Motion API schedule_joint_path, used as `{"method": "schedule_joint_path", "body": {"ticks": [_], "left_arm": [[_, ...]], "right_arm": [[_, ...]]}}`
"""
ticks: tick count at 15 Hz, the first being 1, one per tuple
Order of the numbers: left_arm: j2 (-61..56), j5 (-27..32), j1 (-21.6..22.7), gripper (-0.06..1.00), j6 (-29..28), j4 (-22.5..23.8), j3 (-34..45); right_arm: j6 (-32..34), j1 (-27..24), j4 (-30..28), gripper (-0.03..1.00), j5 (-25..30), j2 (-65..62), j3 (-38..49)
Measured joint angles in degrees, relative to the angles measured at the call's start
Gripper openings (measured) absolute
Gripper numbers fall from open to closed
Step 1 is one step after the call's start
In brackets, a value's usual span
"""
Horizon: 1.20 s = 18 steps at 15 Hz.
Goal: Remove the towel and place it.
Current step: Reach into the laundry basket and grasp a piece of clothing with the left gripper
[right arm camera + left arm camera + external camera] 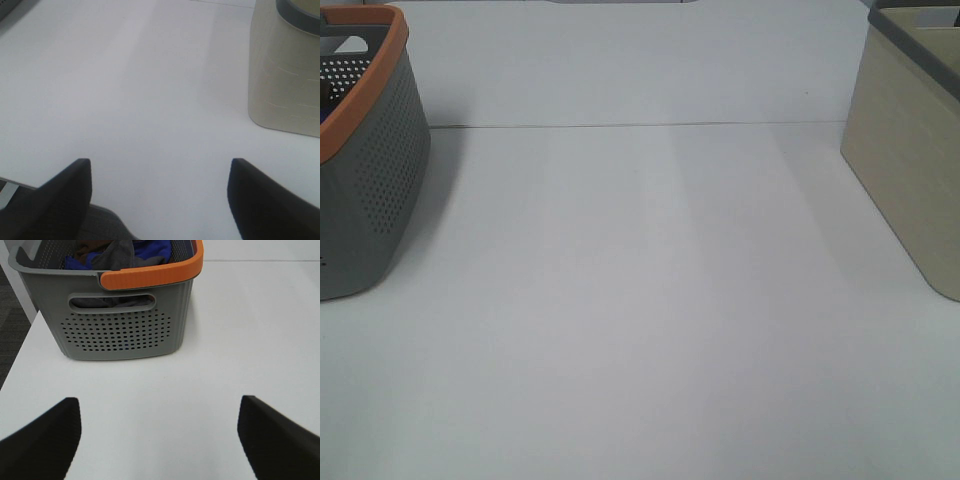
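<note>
- The left gripper (157,405) is hovering over the white table (240,340) with its fingers spread wide and holding nothing, facing the grey basket (125,335) with the orange rim.
- The towel (117,257), seemingly the dark grey cloth, is lying bunched inside that basket among blue fabric (150,250), with only its top showing.
- The right gripper (160,162) is likewise gaping empty, pointing across the table near the beige basket (285,75).
</note>
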Motion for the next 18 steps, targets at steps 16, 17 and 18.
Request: {"method": "schedule_joint_path", "body": {"ticks": [16,17,18], "left_arm": [[0.0,0.0,0.0,0.80,0.0,0.0,0.0],[0.0,0.0,0.0,0.80,0.0,0.0,0.0],[0.0,0.0,0.0,0.80,0.0,0.0,0.0]], "right_arm": [[0.0,0.0,0.0,0.75,0.0,0.0,0.0],[0.0,0.0,0.0,0.75,0.0,0.0,0.0],[0.0,0.0,0.0,0.75,0.0,0.0,0.0]]}}
